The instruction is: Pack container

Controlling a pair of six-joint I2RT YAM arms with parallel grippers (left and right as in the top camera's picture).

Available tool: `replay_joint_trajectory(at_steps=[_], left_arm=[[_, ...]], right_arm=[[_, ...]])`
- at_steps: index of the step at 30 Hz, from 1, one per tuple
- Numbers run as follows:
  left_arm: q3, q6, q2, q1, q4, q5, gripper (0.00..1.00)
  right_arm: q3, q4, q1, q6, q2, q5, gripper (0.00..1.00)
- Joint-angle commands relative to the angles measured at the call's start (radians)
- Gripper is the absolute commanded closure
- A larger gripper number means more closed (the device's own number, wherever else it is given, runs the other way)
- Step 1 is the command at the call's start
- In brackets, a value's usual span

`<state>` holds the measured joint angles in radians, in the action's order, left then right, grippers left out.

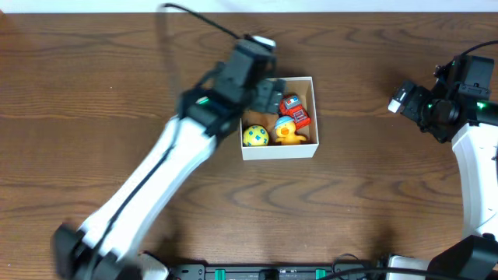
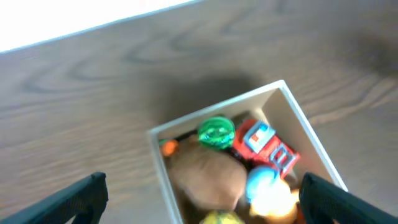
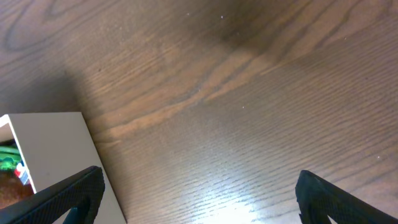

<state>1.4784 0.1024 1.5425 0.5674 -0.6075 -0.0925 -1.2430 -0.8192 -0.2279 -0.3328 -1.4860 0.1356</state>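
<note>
White cardboard forms the thin walls of the container (image 1: 280, 151), which sits on the dark wood table (image 1: 93, 78) and holds several small toys. At the container's front left lies a yellow ball with green spots (image 1: 255, 136), beside it at the front middle an orange and blue toy (image 1: 286, 131), and behind that, toward the container's right wall, a red truck (image 1: 294, 110). The left wrist view also shows a green ball (image 2: 216, 131) by the container's far wall and a brown lump (image 2: 208, 174) in front of it. The left gripper (image 1: 267, 95) hangs over the container's back left corner, its fingers (image 2: 81, 199) spread wide with nothing between them. The right gripper (image 1: 405, 99) is well apart from the container, off its right side above bare wood, fingers (image 3: 74, 193) likewise spread wide and empty.
</note>
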Motion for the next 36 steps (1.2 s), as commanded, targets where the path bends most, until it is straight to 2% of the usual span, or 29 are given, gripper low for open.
replay_joint_trajectory(at_steps=[1, 4, 17, 21, 25, 31, 36], left_arm=[[0.02, -0.014, -0.103, -0.031, -0.077, -0.104, 0.02], [0.02, -0.014, -0.172, -0.053, -0.15, -0.192, 0.02], [0.02, -0.039, -0.263, -0.062, -0.332, -0.219, 0.02], [0.02, -0.039, -0.274, -0.093, -0.307, -0.243, 0.02], [0.005, -0.039, -0.32, -0.175, -0.215, -0.233, 0.02], [-0.108, -0.039, -0.515, -0.332, -0.145, -0.039, 0.02], [-0.307, -0.043, -0.705, -0.441, -0.131, 0.018, 0.02]], right_arm=[[-0.005, -0.001, -0.006, -0.011, -0.005, 0.003, 0.01], [-0.005, -0.001, -0.006, -0.011, -0.005, 0.003, 0.01], [-0.005, -0.001, -0.006, -0.011, -0.005, 0.003, 0.01], [-0.005, -0.001, -0.006, -0.011, -0.005, 0.003, 0.01], [-0.005, -0.001, -0.006, -0.011, -0.005, 0.003, 0.01], [-0.005, -0.001, -0.006, -0.011, -0.005, 0.003, 0.01], [-0.005, -0.001, -0.006, -0.011, -0.005, 0.003, 0.01]])
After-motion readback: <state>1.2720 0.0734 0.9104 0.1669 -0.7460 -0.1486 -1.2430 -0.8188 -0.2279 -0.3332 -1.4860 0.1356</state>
